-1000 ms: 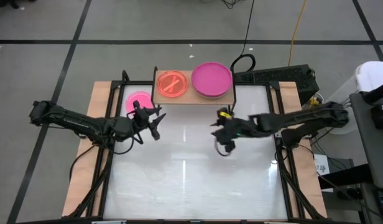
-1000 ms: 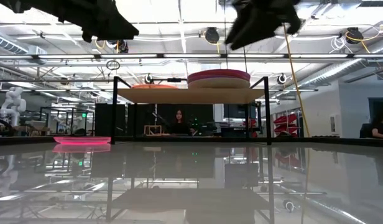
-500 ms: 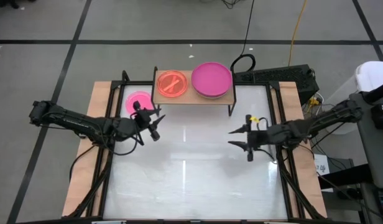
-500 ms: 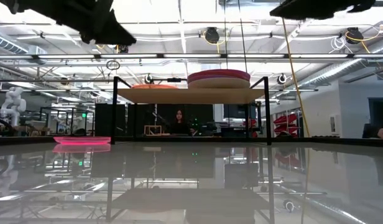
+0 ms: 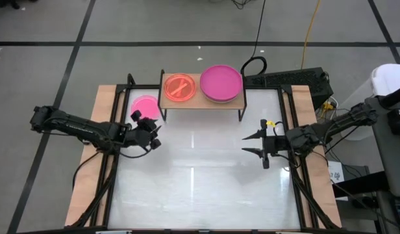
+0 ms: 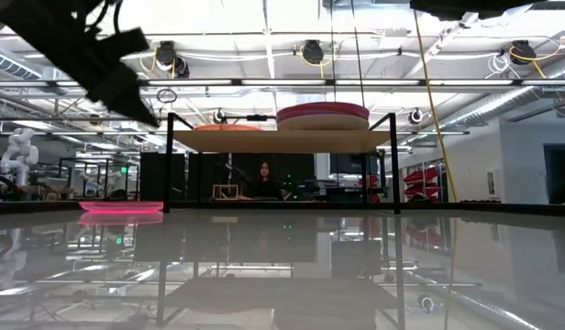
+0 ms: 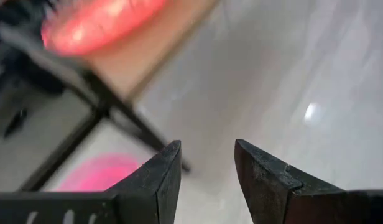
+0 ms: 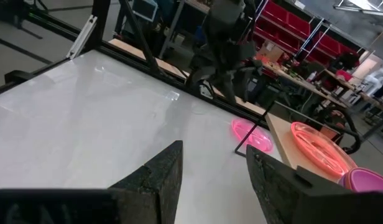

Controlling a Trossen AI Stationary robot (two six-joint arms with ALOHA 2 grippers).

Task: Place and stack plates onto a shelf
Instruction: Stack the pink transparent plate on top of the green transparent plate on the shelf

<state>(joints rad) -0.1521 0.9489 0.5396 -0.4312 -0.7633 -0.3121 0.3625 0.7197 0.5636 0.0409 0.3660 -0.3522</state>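
Shelf (image 5: 201, 99) standing at the far edge of the white table (image 5: 200, 188), light-wood board on black legs. On the board: translucent orange plate (image 5: 180, 87) toward the left end, magenta plate (image 5: 221, 82) toward the right end, seated on top of a beige plate (image 6: 324, 122) as seen in the low view. Orange and magenta plates close beside each other, not overlapping.

Translucent pink plate (image 5: 145, 106) lying flat on the table near the far-left corner, just beside the shelf's left legs, not on the board.

Left gripper (image 5: 150, 132) raised above the table near the left edge, close to the pink plate and not touching it; fingers (image 7: 155, 180) parted with a narrow gap, nothing between them.

Right gripper (image 5: 257, 144) raised above the right half of the table, well apart from the shelf; fingers (image 8: 159, 174) spread, nothing held.

Person (image 6: 263, 178) seated in the room behind, visible beneath the shelf.
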